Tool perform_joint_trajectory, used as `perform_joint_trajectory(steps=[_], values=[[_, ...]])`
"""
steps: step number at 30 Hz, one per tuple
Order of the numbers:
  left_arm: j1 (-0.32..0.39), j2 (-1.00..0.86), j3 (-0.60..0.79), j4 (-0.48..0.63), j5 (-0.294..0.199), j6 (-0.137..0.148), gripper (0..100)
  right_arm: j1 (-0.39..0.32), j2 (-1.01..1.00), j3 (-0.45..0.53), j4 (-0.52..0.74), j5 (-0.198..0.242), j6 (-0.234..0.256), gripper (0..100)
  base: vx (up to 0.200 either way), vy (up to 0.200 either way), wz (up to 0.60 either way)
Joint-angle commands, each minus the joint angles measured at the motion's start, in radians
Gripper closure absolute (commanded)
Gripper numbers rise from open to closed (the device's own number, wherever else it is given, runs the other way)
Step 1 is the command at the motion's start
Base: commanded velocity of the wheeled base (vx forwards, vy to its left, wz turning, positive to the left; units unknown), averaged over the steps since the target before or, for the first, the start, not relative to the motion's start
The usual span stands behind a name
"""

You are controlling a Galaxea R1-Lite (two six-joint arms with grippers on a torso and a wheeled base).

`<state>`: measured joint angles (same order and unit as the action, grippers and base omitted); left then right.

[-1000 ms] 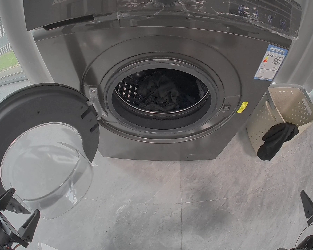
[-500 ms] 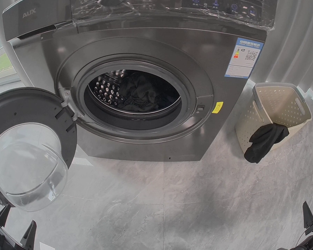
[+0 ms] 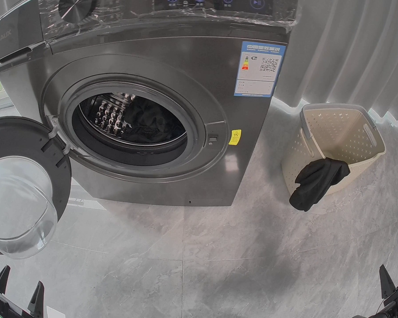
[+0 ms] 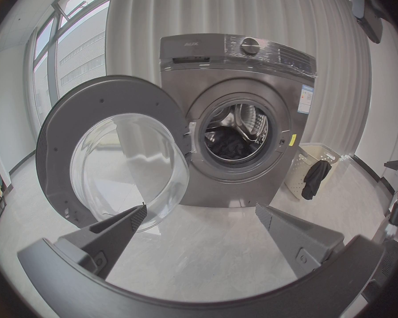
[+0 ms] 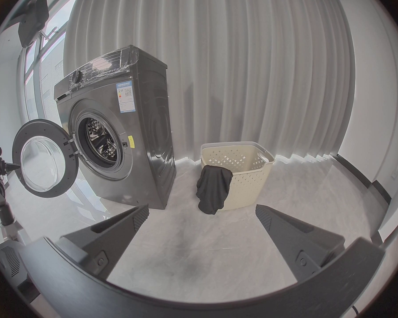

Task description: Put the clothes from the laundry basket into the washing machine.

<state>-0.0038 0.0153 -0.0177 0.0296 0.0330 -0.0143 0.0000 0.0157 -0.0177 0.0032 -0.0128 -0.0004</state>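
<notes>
The grey washing machine (image 3: 172,111) stands with its round door (image 3: 17,191) swung open to the left. Dark clothes (image 3: 148,122) lie inside the drum. To the machine's right sits the cream laundry basket (image 3: 340,133), with a black garment (image 3: 317,181) draped over its front rim and hanging to the floor. My left gripper (image 3: 18,290) is low at the bottom left, open and holding nothing. My right gripper (image 3: 396,272) is at the bottom right, open too. In the right wrist view the basket (image 5: 243,164) and black garment (image 5: 213,187) lie ahead of the open right gripper (image 5: 201,213).
Grey marble-look floor (image 3: 216,252) spreads free between me and the machine and basket. White curtains (image 3: 353,45) hang behind the basket. The open door juts out over the floor at the left. Windows (image 4: 70,54) lie beyond it.
The head view has swung to the right: machine and basket appear shifted left in the picture. Both grippers sit lower in the picture; nothing was grasped or moved.
</notes>
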Motion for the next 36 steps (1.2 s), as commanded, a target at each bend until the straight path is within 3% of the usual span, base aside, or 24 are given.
perform_joint_trajectory(steps=[1,6,15,36], values=[[-0.001,-0.014,0.018,-0.025,-0.018,-0.001,0,0.0,-0.016,0.018,-0.002,-0.004,0.0,0,0.0,0.0,0.0],[-0.001,-0.014,0.018,-0.025,-0.025,0.002,0,0.0,-0.016,0.018,-0.002,0.0,0.0,0,0.0,0.0,0.0],[-0.002,-0.014,0.018,-0.027,-0.025,-0.013,0,0.0,-0.016,0.018,-0.002,-0.001,0.0,0,0.0,-0.2,0.0],[-0.001,-0.014,0.018,-0.027,-0.027,-0.012,0,0.0,-0.016,0.018,-0.002,-0.001,0.0,0,0.0,-0.2,0.0]])
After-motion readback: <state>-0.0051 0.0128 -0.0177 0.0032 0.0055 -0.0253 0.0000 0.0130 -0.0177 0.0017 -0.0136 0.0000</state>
